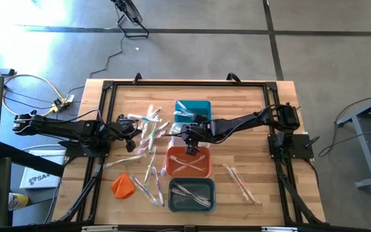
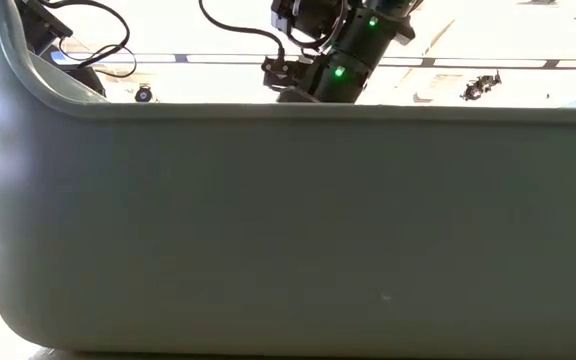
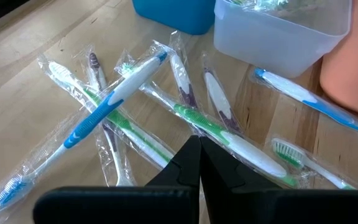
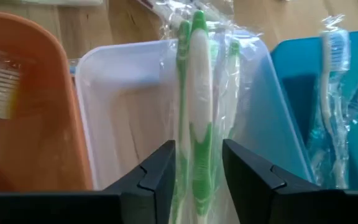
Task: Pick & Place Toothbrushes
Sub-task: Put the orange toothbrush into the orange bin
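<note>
Many wrapped toothbrushes (image 1: 145, 132) lie in a loose pile on the wooden table left of the bins, and they also fill the left wrist view (image 3: 123, 93). My left gripper (image 3: 199, 155) is shut just above this pile. My right gripper (image 4: 199, 168) is open over the clear bin (image 4: 123, 106), between the orange bin (image 4: 23, 93) and the teal bin (image 4: 328, 118). Between its fingers stands a wrapped green-and-white toothbrush (image 4: 196, 93), whose far end leans on the clear bin's far rim. More toothbrushes lie in the teal bin (image 4: 334, 74), the orange bin (image 1: 189, 162) and the grey bin (image 1: 192, 195). My right gripper has its two fingers (image 4: 160, 174) on either side of the wrapped toothbrush's handle (image 4: 194, 162), lying along it. I cannot tell whether they touch the wrapper.
An orange cloth-like lump (image 1: 122, 185) lies near the front left. Two toothbrushes (image 1: 240, 182) lie right of the orange bin. In the low view the grey bin's wall (image 2: 288, 230) fills the picture, with the right arm (image 2: 353, 50) above it.
</note>
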Controlling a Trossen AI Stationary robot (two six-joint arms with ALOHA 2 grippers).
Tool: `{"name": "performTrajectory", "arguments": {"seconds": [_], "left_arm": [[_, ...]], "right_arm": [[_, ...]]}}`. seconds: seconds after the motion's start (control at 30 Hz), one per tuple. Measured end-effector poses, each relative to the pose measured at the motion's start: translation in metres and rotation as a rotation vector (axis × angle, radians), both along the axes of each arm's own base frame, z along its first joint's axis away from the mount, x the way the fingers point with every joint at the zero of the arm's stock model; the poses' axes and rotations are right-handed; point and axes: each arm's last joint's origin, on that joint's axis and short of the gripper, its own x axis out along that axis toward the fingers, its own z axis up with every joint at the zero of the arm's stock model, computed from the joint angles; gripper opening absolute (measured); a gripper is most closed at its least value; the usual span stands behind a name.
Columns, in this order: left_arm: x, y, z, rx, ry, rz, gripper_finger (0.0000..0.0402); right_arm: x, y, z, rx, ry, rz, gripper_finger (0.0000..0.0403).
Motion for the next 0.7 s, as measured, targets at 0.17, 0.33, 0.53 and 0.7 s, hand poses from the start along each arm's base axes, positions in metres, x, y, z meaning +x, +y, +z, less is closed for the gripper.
{"name": "performTrajectory", "arguments": {"seconds": [0.17, 0.33, 0.53, 0.7], "left_arm": [[0.0, 0.0, 0.0, 0.0, 0.0, 0.0, 0.0], [0.0, 0.0, 0.0, 0.0, 0.0, 0.0, 0.0], [0.0, 0.0, 0.0, 0.0, -0.001, 0.0, 0.0], [0.0, 0.0, 0.0, 0.0, -0.001, 0.0, 0.0]], "right_arm": [[-0.003, -0.001, 0.01, -0.039, -0.02, -0.019, 0.0155], [-0.012, -0.004, 0.039, -0.083, -0.094, -0.046, 0.0165], [-0.027, -0.002, 0.072, 0.012, -0.206, -0.134, 0.0158], [-0.045, 0.007, 0.09, 0.145, -0.223, -0.188, 0.0146]]}}
